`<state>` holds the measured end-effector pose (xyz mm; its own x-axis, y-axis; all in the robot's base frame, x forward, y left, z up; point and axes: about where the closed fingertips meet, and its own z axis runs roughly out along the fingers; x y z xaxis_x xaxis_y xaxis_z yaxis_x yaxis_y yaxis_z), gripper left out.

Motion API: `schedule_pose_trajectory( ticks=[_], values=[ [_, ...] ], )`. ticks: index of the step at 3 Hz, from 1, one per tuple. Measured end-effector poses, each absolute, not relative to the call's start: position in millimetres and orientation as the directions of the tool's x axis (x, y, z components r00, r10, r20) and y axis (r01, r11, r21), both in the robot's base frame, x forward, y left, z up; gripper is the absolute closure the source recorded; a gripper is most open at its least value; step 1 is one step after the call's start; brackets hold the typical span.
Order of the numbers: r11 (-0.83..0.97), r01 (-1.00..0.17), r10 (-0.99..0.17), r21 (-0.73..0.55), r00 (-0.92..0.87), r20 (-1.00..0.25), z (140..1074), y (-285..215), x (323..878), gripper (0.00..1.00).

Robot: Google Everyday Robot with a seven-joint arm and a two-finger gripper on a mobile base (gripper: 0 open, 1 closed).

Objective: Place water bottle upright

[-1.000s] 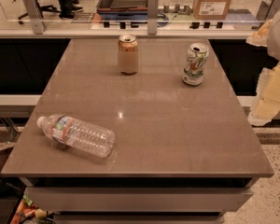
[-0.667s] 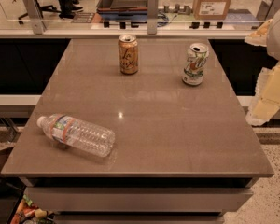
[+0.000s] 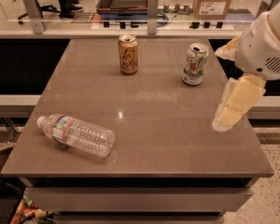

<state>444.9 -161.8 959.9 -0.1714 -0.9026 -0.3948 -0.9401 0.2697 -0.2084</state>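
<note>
On the table (image 3: 154,125), the water bottle (image 3: 77,134) lies on its side at 8 o'clock. The left can (image 3: 128,54) stands at 12, the right can (image 3: 195,63) at 1. The gripper (image 3: 224,119) hangs at 3 o'clock.

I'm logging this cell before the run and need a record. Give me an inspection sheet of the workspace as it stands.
Surface: flat grey-brown tabletop, one light glint near the middle.
Job's things: clear ribbed plastic water bottle with a white cap lies on its side near the front-left corner.
Clutter: gold-brown can and green-white can, both upright at the far side, apart from the bottle.
Grippers: the gripper hangs over the table's right edge, touching none of these.
Cables: nothing seen on the table.
Surroundings: glass partition behind the table; cardboard box beyond it.
</note>
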Motion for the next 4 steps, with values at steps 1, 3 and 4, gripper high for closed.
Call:
schedule_pose_trajectory(
  ticks=[1,3,4],
  values=[
    [0.277,-0.947,-0.875,-0.164,-0.178,-0.45,949.5,-125.3,442.4,0.0],
    [0.286,-0.954,-0.827,-0.085,-0.201,-0.525,930.1,-55.9,450.4,0.0],
    [0.319,-0.946,-0.802,-0.056,-0.238,-0.548,920.3,-17.5,460.6,0.0]
  ],
)
